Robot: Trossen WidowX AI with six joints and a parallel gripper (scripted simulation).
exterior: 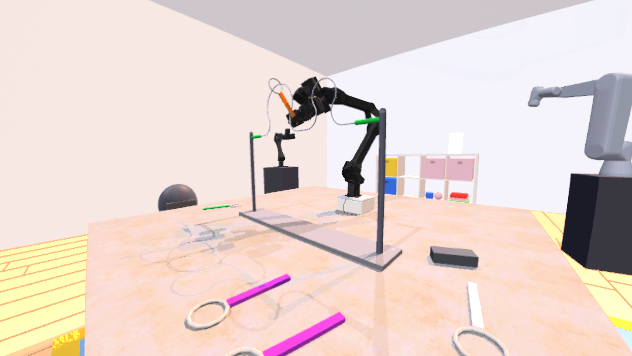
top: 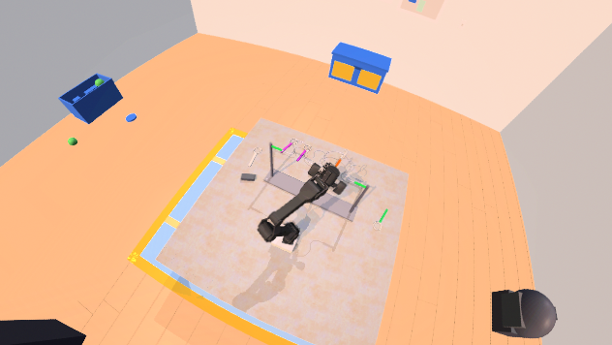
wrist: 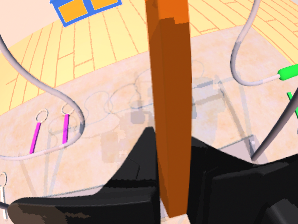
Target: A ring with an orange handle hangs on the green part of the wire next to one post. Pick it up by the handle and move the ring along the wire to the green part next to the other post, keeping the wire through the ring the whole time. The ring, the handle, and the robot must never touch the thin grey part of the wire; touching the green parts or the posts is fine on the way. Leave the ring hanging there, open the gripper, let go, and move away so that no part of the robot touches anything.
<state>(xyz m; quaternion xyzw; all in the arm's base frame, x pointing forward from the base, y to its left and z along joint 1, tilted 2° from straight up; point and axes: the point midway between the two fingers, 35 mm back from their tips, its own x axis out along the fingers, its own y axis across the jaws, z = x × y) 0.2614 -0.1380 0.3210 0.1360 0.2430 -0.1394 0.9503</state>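
The orange handle (top: pixel 338 163) (exterior: pixel 286 104) (wrist: pixel 172 100) is held between the fingers of my gripper (exterior: pixel 294 119) (wrist: pixel 157 133), which is shut on it. The handle tilts up to the pale ring (exterior: pixel 275 85), which overlaps the top of the grey wire's far hump in the exterior view; the exact gap is too small to tell. The ring is out of the wrist view. Grey wire (wrist: pixel 235 55) curves on both sides of the handle. The green parts sit by the far post (exterior: pixel 253 172) (top: pixel 359 199) and the near post (exterior: pixel 381 180) (top: pixel 271 160).
The posts rise from a flat base (exterior: pixel 320 234). Loose rings with magenta handles (exterior: pixel 258 290) (top: pixel 301 155), one with a white handle (exterior: pixel 475 305) (top: pixel 253 157), one with a green handle (top: pixel 383 216) (exterior: pixel 216 207), and a dark block (exterior: pixel 453 256) (top: pixel 248 177) lie on the table.
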